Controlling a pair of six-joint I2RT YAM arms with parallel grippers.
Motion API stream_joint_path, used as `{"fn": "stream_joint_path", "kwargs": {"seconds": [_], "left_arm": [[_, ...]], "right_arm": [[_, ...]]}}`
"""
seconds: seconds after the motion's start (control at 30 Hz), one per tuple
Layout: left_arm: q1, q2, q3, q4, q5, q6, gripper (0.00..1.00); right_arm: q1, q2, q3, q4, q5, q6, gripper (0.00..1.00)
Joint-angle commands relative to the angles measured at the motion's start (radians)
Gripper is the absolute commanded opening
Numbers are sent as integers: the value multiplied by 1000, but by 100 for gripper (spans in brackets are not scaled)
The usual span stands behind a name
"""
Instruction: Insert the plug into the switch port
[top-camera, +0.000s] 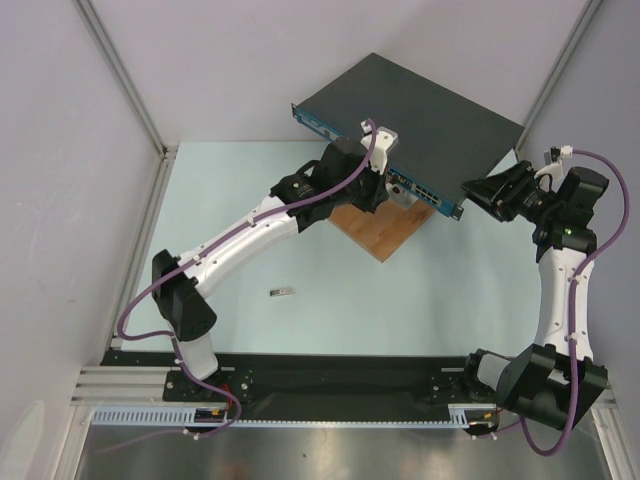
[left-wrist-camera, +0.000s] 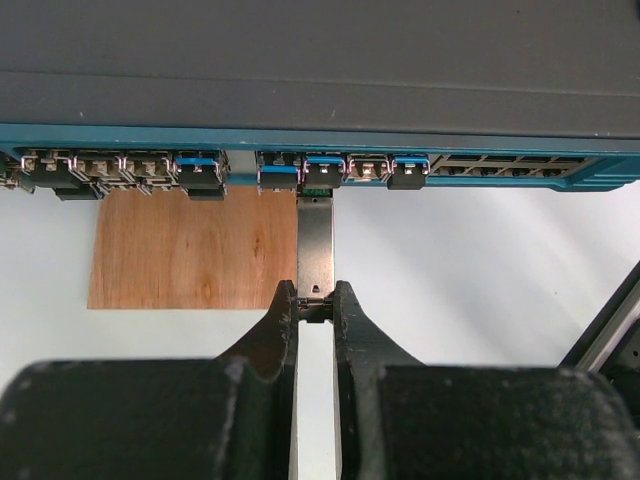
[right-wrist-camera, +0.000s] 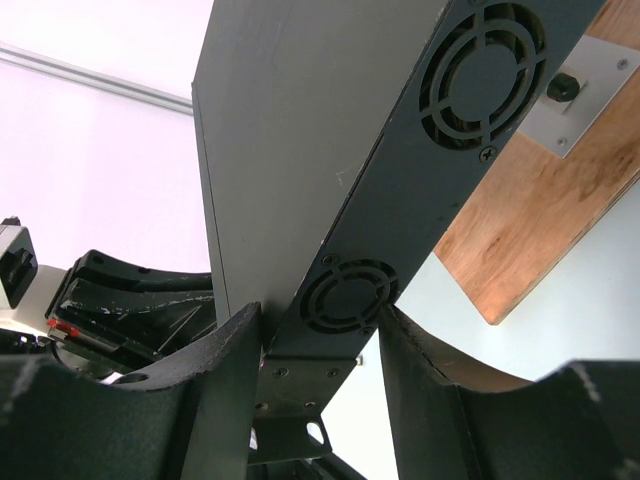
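The switch (top-camera: 420, 110) is a flat dark grey box held up above a wooden board (top-camera: 385, 232), with its blue port face (top-camera: 415, 187) turned towards the arms. My left gripper (left-wrist-camera: 315, 305) is shut on the rear end of a thin silver plug (left-wrist-camera: 314, 245). The plug points straight at the port row (left-wrist-camera: 318, 178), and its green-edged tip is just at a port mouth. In the top view the left gripper (top-camera: 385, 188) is right against the front face. My right gripper (right-wrist-camera: 320, 330) is clamped across the switch's fan-vented end (right-wrist-camera: 350, 295), near its front right corner (top-camera: 470, 200).
A small loose metal plug (top-camera: 283, 292) lies on the pale table in front of the left arm. Several ports hold blue-tabbed modules (left-wrist-camera: 198, 168). The wooden board (left-wrist-camera: 190, 250) sticks out under the switch. Cage posts and walls stand on both sides.
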Motion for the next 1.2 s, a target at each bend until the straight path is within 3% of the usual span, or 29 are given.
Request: {"fn": "stream_joint_path", "kwargs": {"seconds": [0.0,0.23,0.5,1.17], "left_arm": [[15,-39,43,110,-87,17,0],[1,-44,52,111,-104,19,0],[-17,-83,13,159,-75,52,0],[-30,58,128,3,-165,74,0]], "right_arm": [[48,20,10,99,-57,12,49],[50,23,13,97,-50,9,51],[53,29,12,100,-46,9,63],[59,43,7,132,-60,30,53]]}}
